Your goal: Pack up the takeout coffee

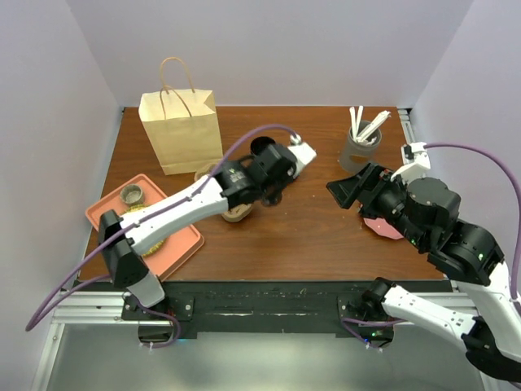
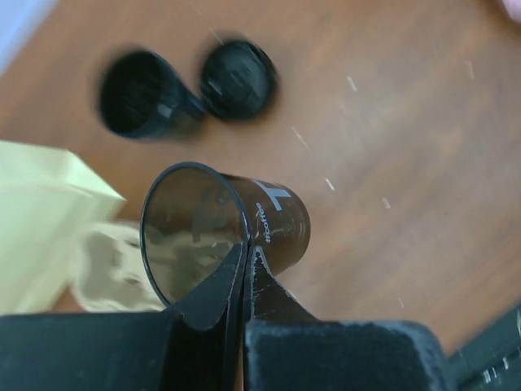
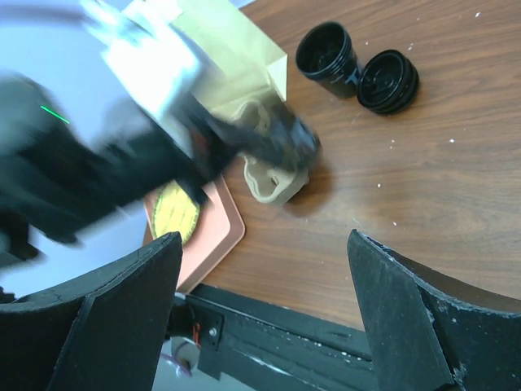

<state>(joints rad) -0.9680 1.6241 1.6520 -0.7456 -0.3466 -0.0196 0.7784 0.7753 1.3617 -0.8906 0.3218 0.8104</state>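
Found left gripper [image 2: 247, 248] shut on the rim of the takeout coffee cup [image 2: 273, 224], one finger inside the mouth, the other against the outer wall. Noted no lid on this cup; judged it the task's cup on the strength of the grip alone.

Recorded the cup hanging off the fingertips, above the table [image 3: 456, 163]. Noted mouth turned back toward the finger roots, base pointing away beyond the tips, long axis roughly along the line of the fingers and tilted off upright.

Placed the pulp cup carrier [image 3: 273, 183] just beyond the held cup and to one side. Could not settle contact between cup base and carrier.

Logged a second black cup [image 3: 326, 53] and a loose black lid [image 3: 389, 80] farther out past the fingertips, close together on the table. Could not confirm a lid on that second cup.

Noted paper bag [image 1: 181, 130] standing upright off to the side of the left fingers.

Found right gripper [image 3: 264, 236] spread wide and holding nothing, the held cup well ahead of its tips and roughly centred between them.

Judged the left arm alone placed to act. Expected a lowering of the base into a carrier pocket, axis brought upright first.
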